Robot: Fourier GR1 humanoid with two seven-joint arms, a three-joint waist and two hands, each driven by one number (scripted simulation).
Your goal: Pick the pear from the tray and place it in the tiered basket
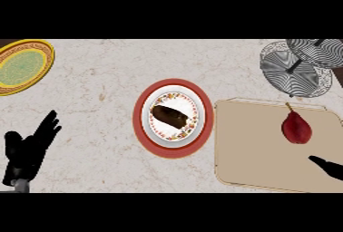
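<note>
A dark red pear (296,127) with a thin stem lies on the tan tray (254,154) at the right, near the tray's far side. The wire tiered basket (298,65) stands beyond the tray at the top right, with nothing visible in it. Only a black finger of my right hand (328,166) shows at the right edge over the tray, a little nearer than the pear and apart from it. My left hand (26,152) rests open at the lower left, fingers up, holding nothing.
A red-rimmed plate (149,131) with a floral inner plate and a dark brown food item (169,115) sits left of the tray. A yellow and green plate (23,65) lies at the top left corner.
</note>
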